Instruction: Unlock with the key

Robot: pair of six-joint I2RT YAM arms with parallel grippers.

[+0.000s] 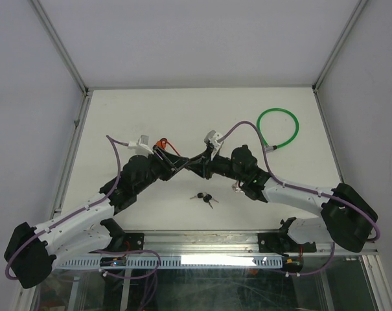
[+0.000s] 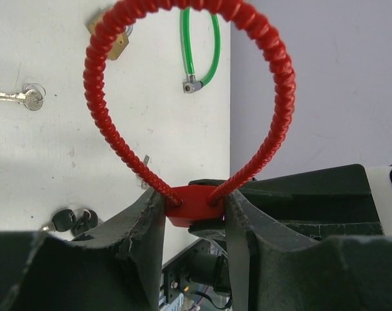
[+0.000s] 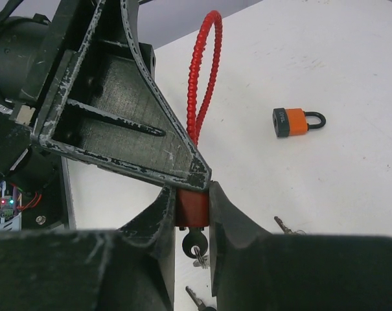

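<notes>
Two hands meet over the middle of the white surface (image 1: 150, 116), and the red lock (image 2: 190, 208) is held up between them. No brand or word can be read anywhere. An orange padlock (image 3: 298, 122) lying on the surface has tiny marks on its dark end, but they are too small to read. The left hand (image 2: 196, 194) is partly closed and pinches the red block of the lock between its two black fingers. The lock's bumpy red cable stands up from the block in a big loop. The right hand (image 3: 192, 214) comes at the same block from the other side. Its fingers are close together, and the red block fills the gap at their tips. A key (image 3: 196, 243) with a round black head sticks out of the end of the block, right between those fingers. There seems to be a tiny gap on each side of the key's head, so I cannot tell if the right hand is squeezing the key, the block, or nothing yet. Some loose keys with black heads (image 1: 204, 197) lie on the surface, just on the near side of the hands. A green cable lock (image 1: 278, 127) lies in a ring at the far right. In the left wrist view a brass padlock (image 2: 118, 42) peeks out behind the red loop, and a silver key (image 2: 17, 97) lies apart from it.
</notes>
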